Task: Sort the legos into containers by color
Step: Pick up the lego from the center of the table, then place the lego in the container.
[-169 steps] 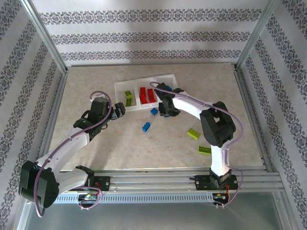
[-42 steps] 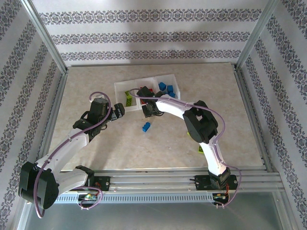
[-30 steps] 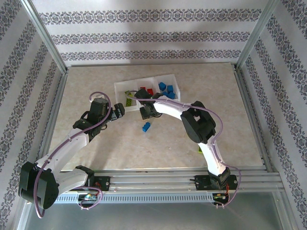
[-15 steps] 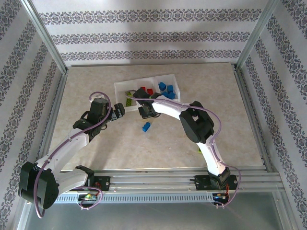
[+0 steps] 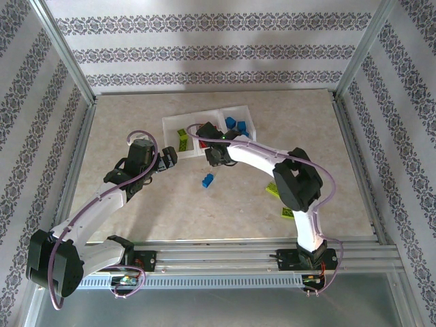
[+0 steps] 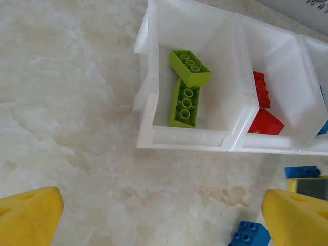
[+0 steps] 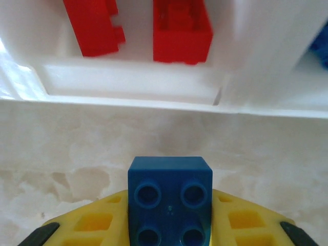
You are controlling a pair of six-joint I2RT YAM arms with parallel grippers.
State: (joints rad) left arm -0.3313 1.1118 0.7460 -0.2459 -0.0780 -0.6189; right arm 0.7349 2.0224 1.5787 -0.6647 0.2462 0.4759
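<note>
Seen from above, the marbled beige tabletop (image 5: 204,218), hemmed by aluminium rails (image 5: 353,157) and striped damask wallpaper (image 5: 218,54), carries the containers (image 5: 167,133) toward its far edge, with both grippers just in front. The left wrist view has the left gripper (image 6: 164,215) spread wide above pale stone, facing lime legos (image 6: 187,87) in the end compartment. In the right wrist view, the right gripper (image 7: 170,225) pinches a blue lego (image 7: 170,179) before the compartment of red legos (image 7: 182,31).
</note>
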